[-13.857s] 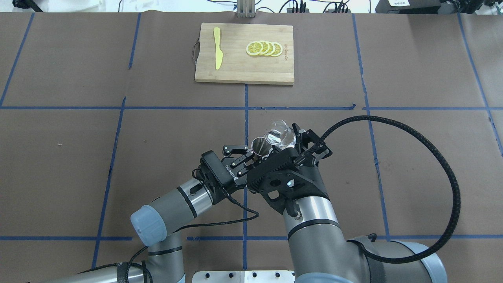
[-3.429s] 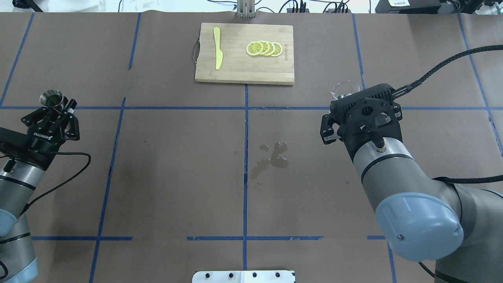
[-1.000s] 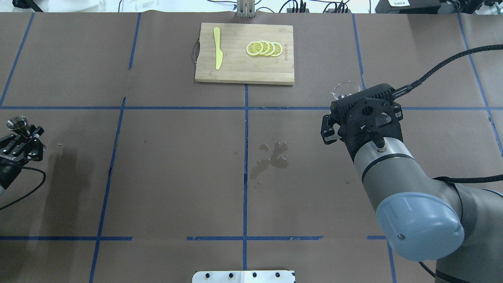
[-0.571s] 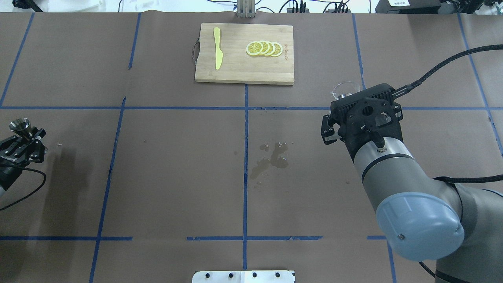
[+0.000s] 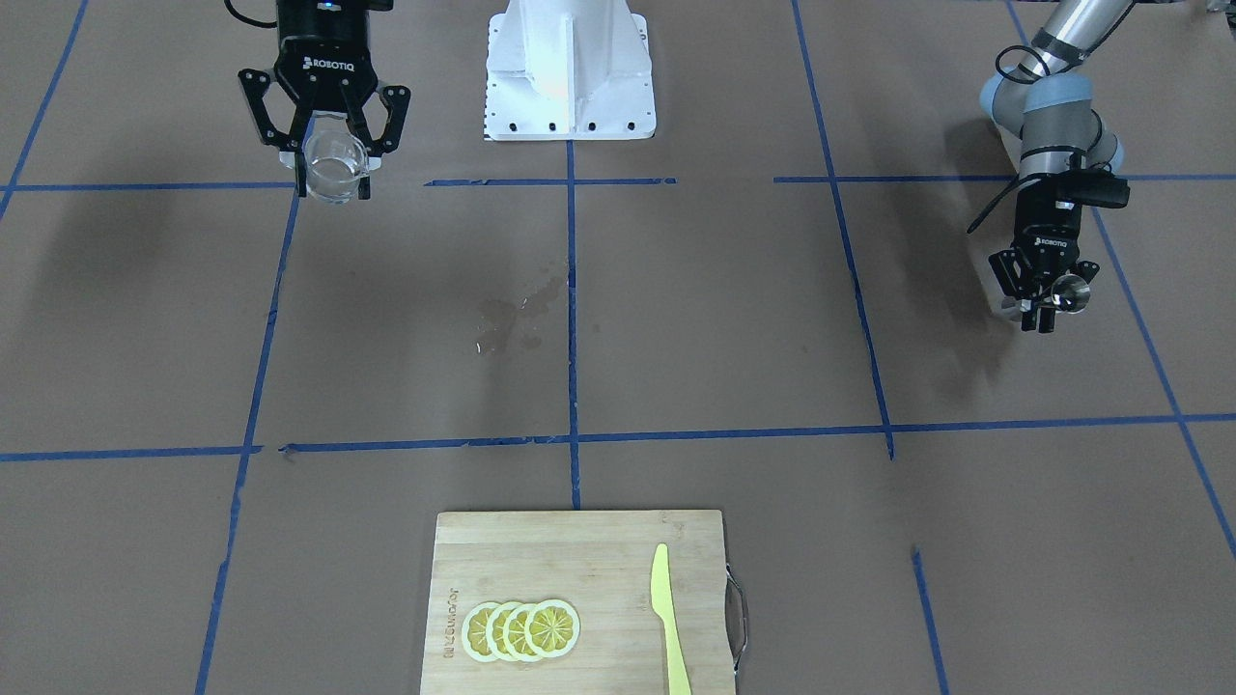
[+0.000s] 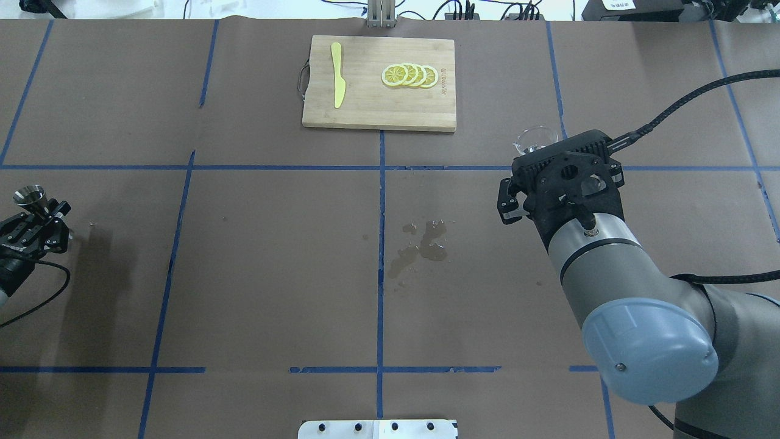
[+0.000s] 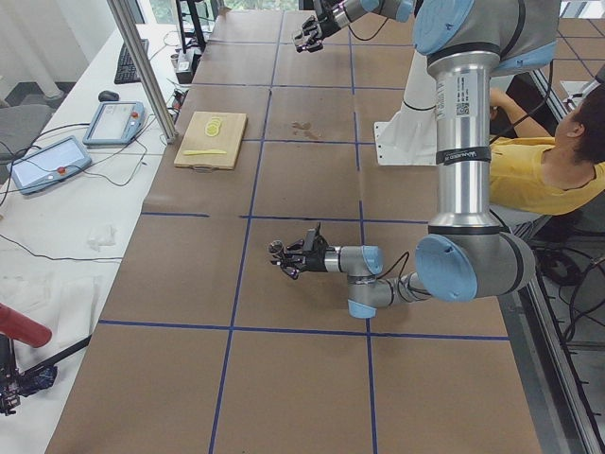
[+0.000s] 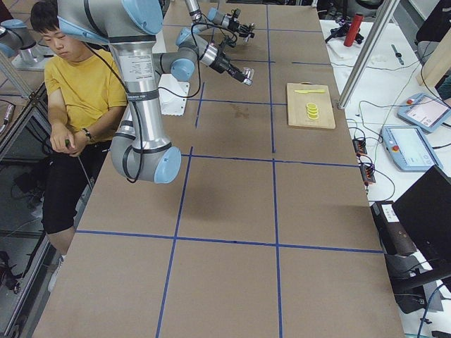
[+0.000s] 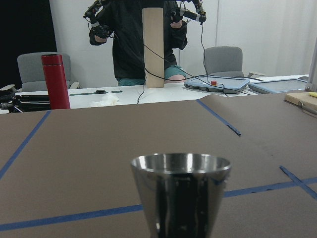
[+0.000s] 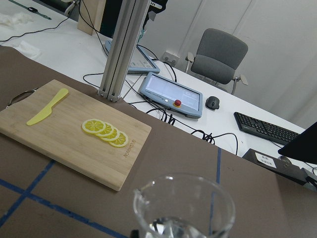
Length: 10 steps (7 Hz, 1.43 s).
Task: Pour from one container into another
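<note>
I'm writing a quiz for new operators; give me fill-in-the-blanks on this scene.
The left gripper is shut on the metal ____.
The right gripper holds the glass cup with its opening facing ____.
On the cutting board, lemon slices lie beside a yellow ____.
Missing: jigger; up; knife.

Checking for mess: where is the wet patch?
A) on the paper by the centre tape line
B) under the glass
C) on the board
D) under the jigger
A: the spill lies beside the centre line, apart from the board, glass and jigger.
</note>
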Each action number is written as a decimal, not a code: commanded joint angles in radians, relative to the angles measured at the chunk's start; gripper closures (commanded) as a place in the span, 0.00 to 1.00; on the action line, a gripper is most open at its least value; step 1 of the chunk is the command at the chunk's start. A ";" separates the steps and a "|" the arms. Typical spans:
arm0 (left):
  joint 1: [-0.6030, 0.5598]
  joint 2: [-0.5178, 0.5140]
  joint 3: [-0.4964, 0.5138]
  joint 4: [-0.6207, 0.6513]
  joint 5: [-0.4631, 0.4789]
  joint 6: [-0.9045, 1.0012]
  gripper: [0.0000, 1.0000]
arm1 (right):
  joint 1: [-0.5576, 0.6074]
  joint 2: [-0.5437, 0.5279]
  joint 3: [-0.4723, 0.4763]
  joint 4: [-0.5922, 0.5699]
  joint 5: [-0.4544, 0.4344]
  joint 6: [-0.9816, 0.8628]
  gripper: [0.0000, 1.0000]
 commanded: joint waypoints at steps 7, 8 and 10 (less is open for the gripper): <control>0.005 -0.006 0.004 0.013 0.013 -0.006 0.77 | 0.000 0.000 0.001 0.000 0.000 0.000 1.00; 0.005 -0.006 0.004 0.013 0.013 -0.006 0.75 | 0.000 0.000 0.001 0.000 0.000 0.000 1.00; 0.005 -0.006 -0.001 0.013 0.013 -0.006 0.65 | 0.000 0.000 0.001 0.000 0.000 0.000 1.00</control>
